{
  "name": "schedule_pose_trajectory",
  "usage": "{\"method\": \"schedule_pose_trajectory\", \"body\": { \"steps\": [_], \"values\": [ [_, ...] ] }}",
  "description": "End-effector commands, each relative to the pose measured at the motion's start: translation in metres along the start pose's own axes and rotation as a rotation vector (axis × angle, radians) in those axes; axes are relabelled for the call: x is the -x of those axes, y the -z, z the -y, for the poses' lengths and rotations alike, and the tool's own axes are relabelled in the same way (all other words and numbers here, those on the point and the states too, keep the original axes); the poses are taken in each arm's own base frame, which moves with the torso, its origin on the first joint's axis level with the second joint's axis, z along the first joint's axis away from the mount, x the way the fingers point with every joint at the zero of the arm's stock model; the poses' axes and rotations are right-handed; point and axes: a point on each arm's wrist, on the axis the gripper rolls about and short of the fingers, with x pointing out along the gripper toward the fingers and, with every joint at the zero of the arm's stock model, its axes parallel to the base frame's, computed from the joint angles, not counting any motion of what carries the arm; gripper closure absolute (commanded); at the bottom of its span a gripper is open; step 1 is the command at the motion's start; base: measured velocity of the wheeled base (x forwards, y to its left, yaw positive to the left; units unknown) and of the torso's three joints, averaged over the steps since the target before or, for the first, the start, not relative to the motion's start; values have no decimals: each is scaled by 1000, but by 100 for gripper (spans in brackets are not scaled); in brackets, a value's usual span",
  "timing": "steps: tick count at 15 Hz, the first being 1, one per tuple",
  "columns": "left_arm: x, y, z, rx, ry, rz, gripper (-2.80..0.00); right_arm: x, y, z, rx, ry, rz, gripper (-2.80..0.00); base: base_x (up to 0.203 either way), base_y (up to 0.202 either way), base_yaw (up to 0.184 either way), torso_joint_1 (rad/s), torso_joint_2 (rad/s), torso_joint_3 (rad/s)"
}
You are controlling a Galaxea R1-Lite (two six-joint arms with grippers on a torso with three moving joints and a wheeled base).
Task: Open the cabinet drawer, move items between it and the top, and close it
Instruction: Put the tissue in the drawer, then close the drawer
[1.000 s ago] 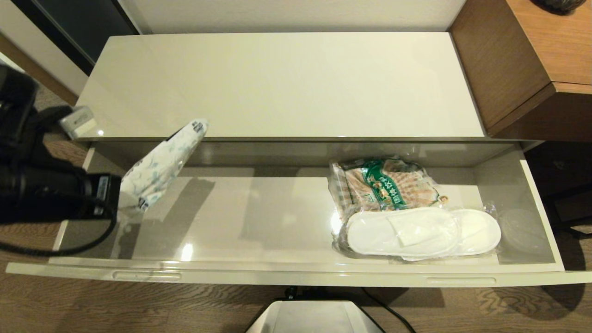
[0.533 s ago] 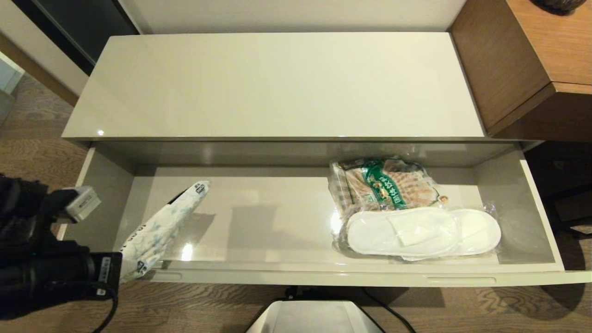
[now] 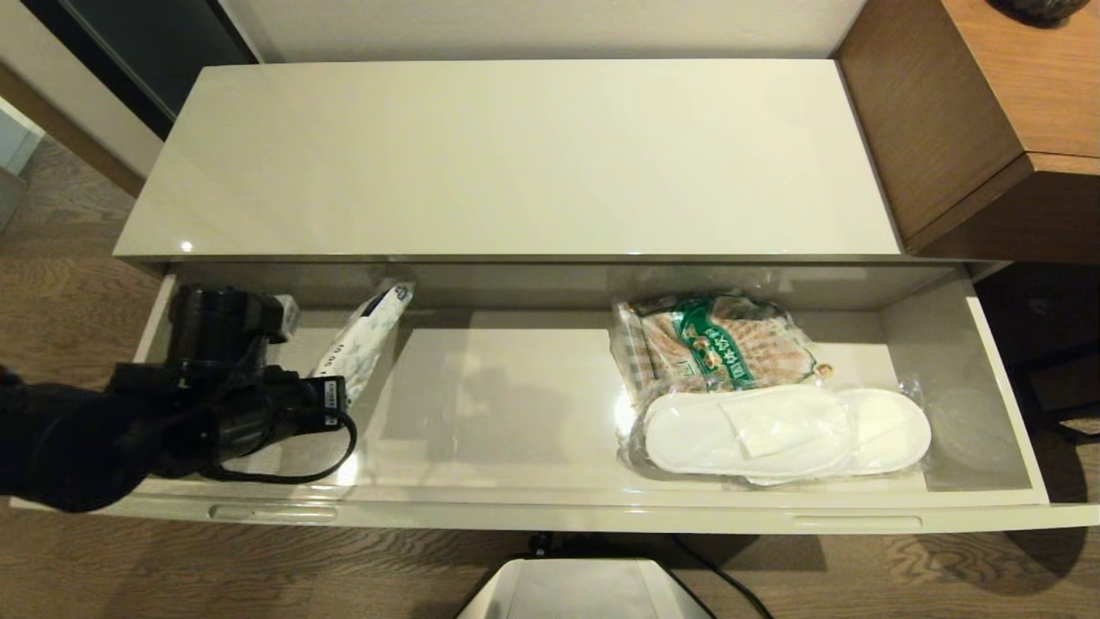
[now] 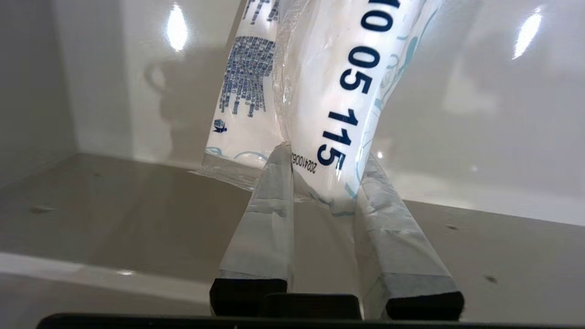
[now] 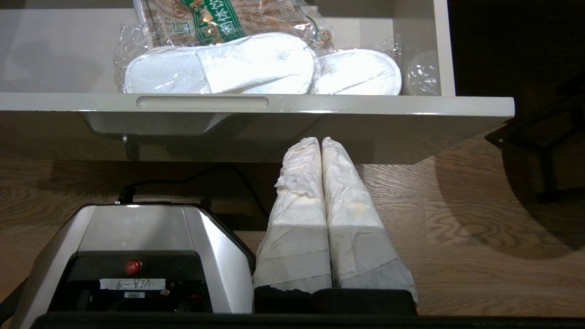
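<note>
The cabinet's drawer stands pulled out under the bare cream top. My left gripper reaches into the drawer's left end and is shut on the lower end of the white pack with blue print. In the left wrist view both taped fingers pinch that pack, which rises tilted toward the drawer's back wall. The wrapped white slippers lie at the drawer's right front. My right gripper hangs shut and empty below the drawer front, out of the head view.
A green and brown snack bag lies behind the slippers, and a clear round lid sits in the drawer's right corner. The brown desk unit stands at the right. My base is on the wooden floor in front.
My left arm swung down past the drawer's front left corner with the pack, then in over the rim. The pack now stands low inside the drawer, near its back wall.
</note>
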Motion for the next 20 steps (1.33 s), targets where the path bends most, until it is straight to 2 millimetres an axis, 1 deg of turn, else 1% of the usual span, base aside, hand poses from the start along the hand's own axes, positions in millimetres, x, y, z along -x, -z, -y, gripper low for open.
{"method": "schedule_pose_trajectory", "body": {
  "steps": [1, 4, 7, 9, 11, 15, 16, 17, 18, 20],
  "values": [
    [-22, 15, 3, 15, -33, -75, -280, 0, 0, 0, 0, 0, -1, 0, 0, 0, 0, 0, 0, 0],
    [-22, 18, 2, 18, -39, -87, -280, 0, 0, 0, -1, 0, -3, 0, 0, 0, 0, 0, 0, 0],
    [-12, 14, 3, 14, -30, -58, -280, 0, 0, 0, 0, 0, 0, 0, 0, 0, 0, 0, 0, 0],
    [7, 4, 0, 19, -17, -1, -280, 0, 0, 0, -1, 0, 0, 0, 0, 0, 0, 0, 0, 0],
    [32, -3, -2, 21, 1, 41, -280, 0, 0, 0, -1, 0, -1, 0, 0, 0, 0, 0, 0, 0],
    [94, -13, -15, 12, 22, 109, -280, 0, 0, 0, -1, 0, -2, 0, 0, 0, 0, 0, 0, 0],
    [108, -13, -18, 1, 24, 114, 0, 0, 0, 0, -1, 0, 0, 0, 0, 0, 0, 0, 0, 0],
    [123, -10, -22, -13, 26, 120, 0, 0, 0, 0, -1, 0, -2, 0, 0, 0, 0, 0, 0, 0],
    [133, -6, -26, -26, 24, 112, 0, 0, 0, 0, -1, 0, -2, 0, 0, 0, 0, 0, 0, 0],
    [147, 9, -33, -44, 19, 72, 0, 0, 0, 0, -3, 0, -3, 0, 0, 0, 0, 0, 0, 0]
  ]
}}
